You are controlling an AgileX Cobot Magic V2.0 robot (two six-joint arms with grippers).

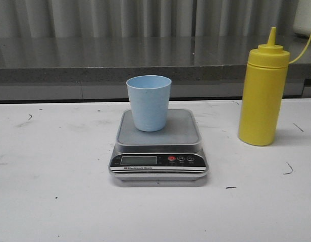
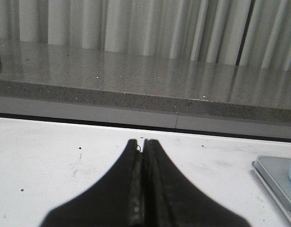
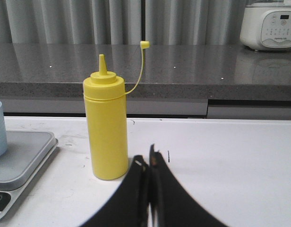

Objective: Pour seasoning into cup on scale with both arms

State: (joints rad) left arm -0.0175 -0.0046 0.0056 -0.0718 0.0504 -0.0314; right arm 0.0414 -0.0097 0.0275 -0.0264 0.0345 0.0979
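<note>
- On the white surface before me sat the scale, its black front panel facing me.
- On the grey platform stood the cup, upright and toward the platform's back.
- To the right of the scale, apart from it, stood the bottle, upright, its nozzle bare and its tethered cap hanging off to the right on a thin strap.
- Neither of my arms showed in the front view.
- My left claw was closed, fingers pressed together, holding nothing; it pointed over bare surface, with a corner of the scale at the edge of its view.
- My right claw was likewise closed and empty, its tips high above the surface and well away from the bottle.
- Beyond the surface ran a grey speckled counter with a white appliance on its far right, and pale curtains behind.
</note>
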